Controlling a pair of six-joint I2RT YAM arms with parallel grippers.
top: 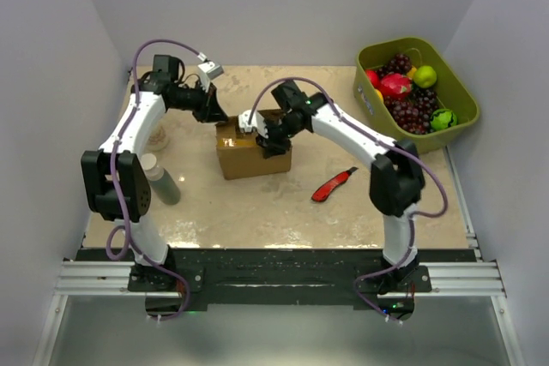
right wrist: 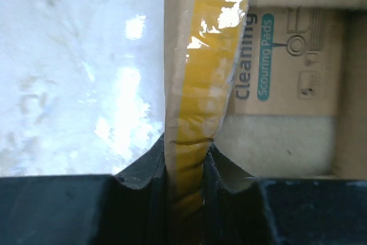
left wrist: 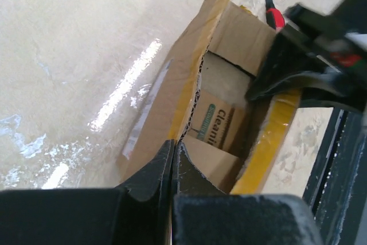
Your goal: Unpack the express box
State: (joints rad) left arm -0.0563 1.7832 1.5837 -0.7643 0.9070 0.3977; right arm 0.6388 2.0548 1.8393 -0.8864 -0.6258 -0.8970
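The express box (top: 255, 157) stands at the table's middle with its top flaps open. My left gripper (top: 214, 111) is at the box's left side; in the left wrist view it (left wrist: 174, 145) is shut on the edge of the left flap (left wrist: 183, 84). My right gripper (top: 262, 136) is over the box top; in the right wrist view it (right wrist: 184, 146) is shut on a flap with yellow tape (right wrist: 200, 78). Inside lies a smaller carton printed "Cleaning Scouring Pads" (right wrist: 287, 61), which also shows in the left wrist view (left wrist: 221, 123).
A green basket (top: 463, 100) of fruit stands at the back right. A red utility knife (top: 333, 185) lies right of the box. A grey bottle (top: 163, 184) and a small cup (top: 147, 162) stand by the left arm.
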